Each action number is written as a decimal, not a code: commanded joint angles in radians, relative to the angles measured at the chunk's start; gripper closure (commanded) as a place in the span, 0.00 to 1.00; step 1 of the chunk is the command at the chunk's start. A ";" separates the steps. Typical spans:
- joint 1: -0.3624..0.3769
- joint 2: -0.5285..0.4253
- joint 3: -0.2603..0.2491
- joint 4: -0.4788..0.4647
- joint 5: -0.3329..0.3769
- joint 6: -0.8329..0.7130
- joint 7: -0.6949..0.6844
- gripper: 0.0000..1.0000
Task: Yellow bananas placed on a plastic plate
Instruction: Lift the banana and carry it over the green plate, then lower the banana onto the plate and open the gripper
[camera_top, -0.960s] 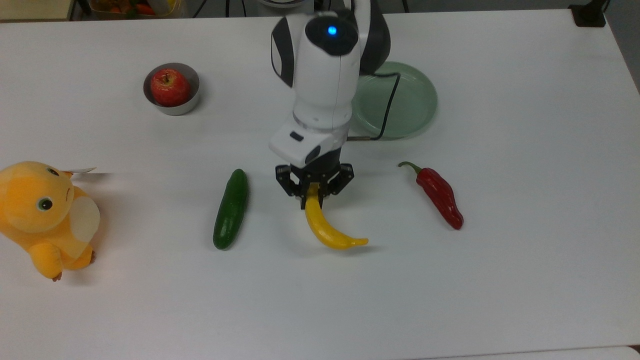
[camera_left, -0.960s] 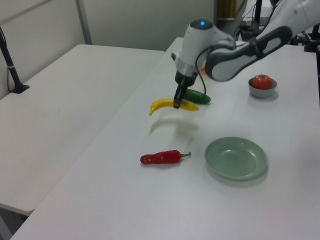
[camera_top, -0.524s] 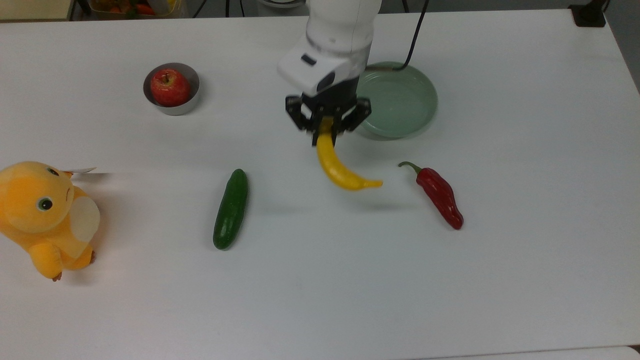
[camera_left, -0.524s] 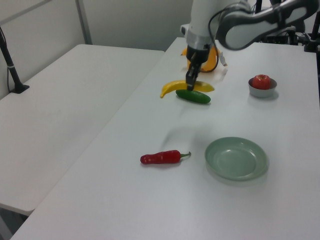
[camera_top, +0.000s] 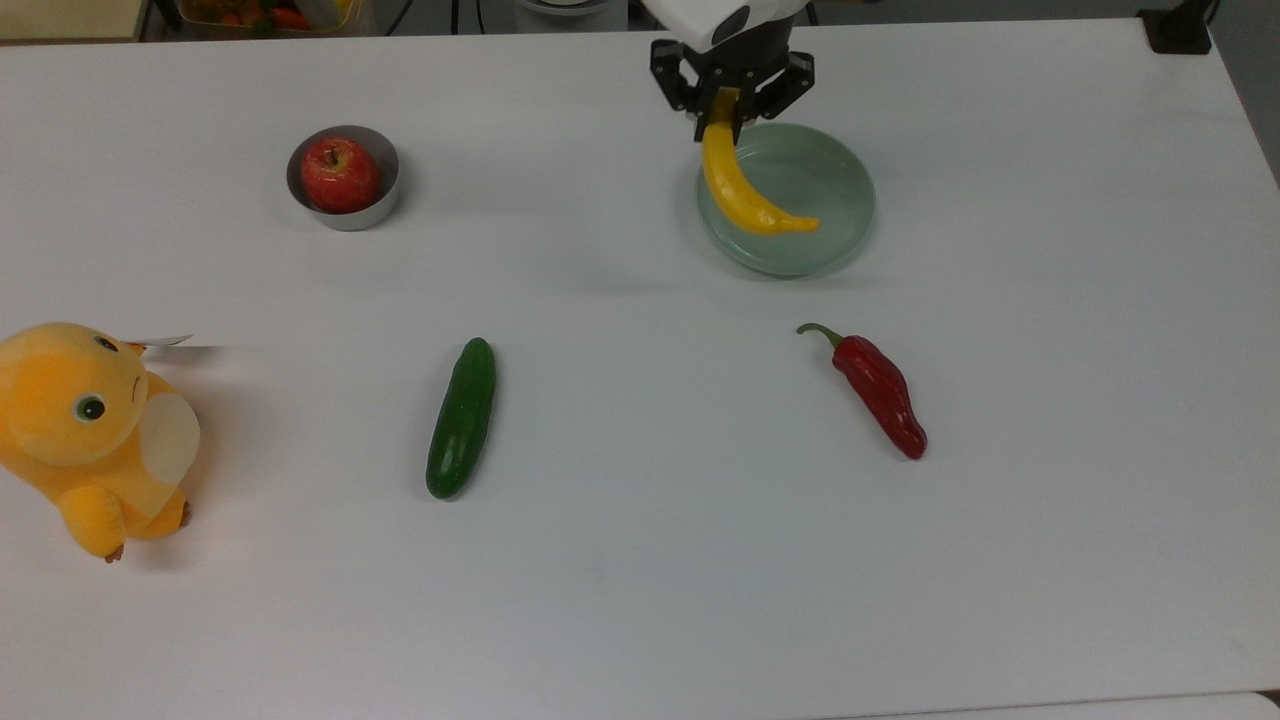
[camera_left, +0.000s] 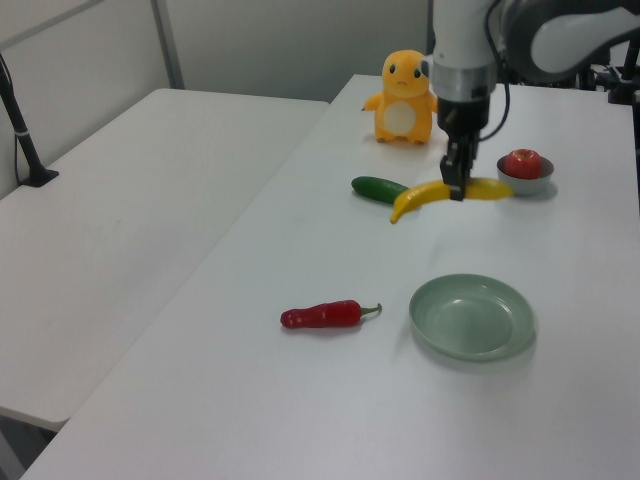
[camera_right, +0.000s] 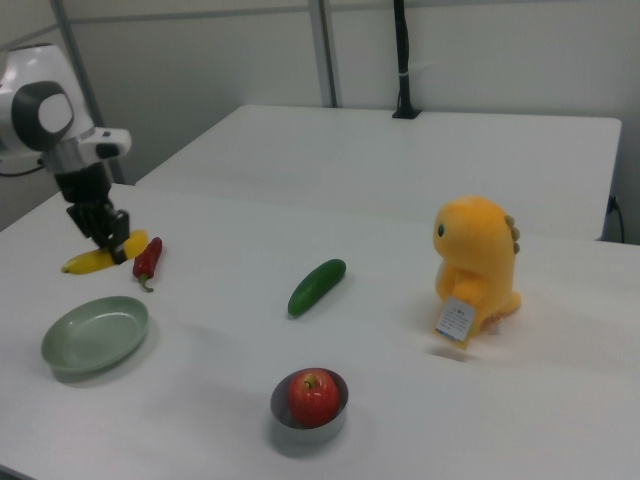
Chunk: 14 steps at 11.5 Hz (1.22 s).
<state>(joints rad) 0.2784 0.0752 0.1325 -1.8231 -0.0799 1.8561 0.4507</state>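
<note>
The yellow banana (camera_top: 742, 195) (camera_left: 432, 194) (camera_right: 92, 260) hangs in the air, held near its middle by my gripper (camera_top: 724, 110) (camera_left: 456, 185) (camera_right: 112, 245), which is shut on it. In the top view the banana overlaps the left part of the pale green plastic plate (camera_top: 830, 205). In the left view the banana is well above the plate (camera_left: 472, 317). The right view has the plate (camera_right: 95, 335) below the gripper, with nothing on it.
A dark green cucumber (camera_top: 462, 417) and a red chili pepper (camera_top: 880, 392) lie on the white table. A steel bowl (camera_top: 380, 205) holds a red apple (camera_top: 340, 175). A yellow plush toy (camera_top: 90, 430) sits at the top view's left edge.
My gripper has carried the banana up off the table, away from the cucumber and chili, to above the plate. Nothing else has moved.
</note>
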 joint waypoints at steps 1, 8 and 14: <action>0.059 -0.048 -0.010 -0.129 0.052 0.018 0.219 0.87; 0.154 0.096 0.015 -0.225 0.029 0.239 0.503 0.89; 0.142 0.136 0.036 -0.219 -0.008 0.246 0.531 0.32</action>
<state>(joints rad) 0.4250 0.2113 0.1567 -2.0434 -0.0736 2.1125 0.9535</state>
